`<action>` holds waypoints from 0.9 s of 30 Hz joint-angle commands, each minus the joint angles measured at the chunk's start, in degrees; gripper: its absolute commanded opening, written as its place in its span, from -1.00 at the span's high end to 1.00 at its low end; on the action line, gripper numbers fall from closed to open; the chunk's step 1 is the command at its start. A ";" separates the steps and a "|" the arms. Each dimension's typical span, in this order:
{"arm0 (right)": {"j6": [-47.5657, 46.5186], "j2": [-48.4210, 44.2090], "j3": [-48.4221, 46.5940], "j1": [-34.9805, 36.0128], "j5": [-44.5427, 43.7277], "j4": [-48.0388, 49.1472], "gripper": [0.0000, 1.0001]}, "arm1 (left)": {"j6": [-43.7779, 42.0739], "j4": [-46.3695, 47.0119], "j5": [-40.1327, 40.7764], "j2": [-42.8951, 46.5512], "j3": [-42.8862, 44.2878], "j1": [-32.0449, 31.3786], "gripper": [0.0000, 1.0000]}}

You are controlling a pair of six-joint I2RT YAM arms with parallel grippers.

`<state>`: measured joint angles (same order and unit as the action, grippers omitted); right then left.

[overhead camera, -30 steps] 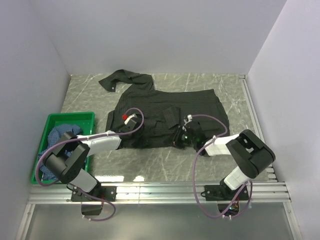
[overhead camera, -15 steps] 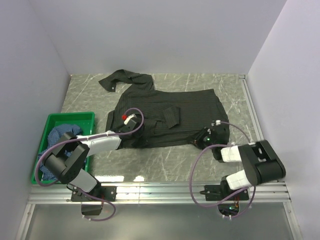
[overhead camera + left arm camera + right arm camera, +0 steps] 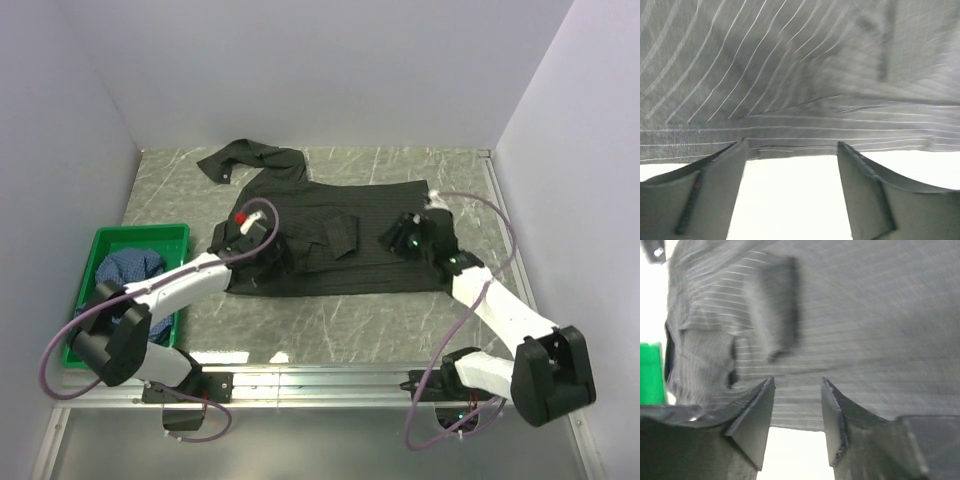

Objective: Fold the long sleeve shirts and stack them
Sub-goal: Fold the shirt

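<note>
Black shirt (image 3: 340,225) lies spread on the table (image 3: 400,165); left gripper (image 3: 266,245) and right gripper (image 3: 402,238) hover over it, fingers apart, empty. A shallow pinch might snag one layer and skew the fold

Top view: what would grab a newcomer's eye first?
A black shirt lies spread across the middle of the table, one sleeve trailing toward the back left. The left arm and right arm reach onto it from either side. A green crate at the left holds a blue shirt.
</note>
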<state>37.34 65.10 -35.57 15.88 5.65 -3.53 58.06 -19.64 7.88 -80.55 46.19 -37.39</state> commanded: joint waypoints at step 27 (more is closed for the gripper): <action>-12.57 58.11 -62.42 26.13 -36.93 -27.05 0.07 | -21.32 -9.45 15.23 20.71 1.35 22.88 -0.99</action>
<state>20.40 121.84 -93.71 42.17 -24.84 -27.83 38.09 -30.30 21.52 -59.75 47.66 -14.66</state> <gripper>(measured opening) 0.466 0.993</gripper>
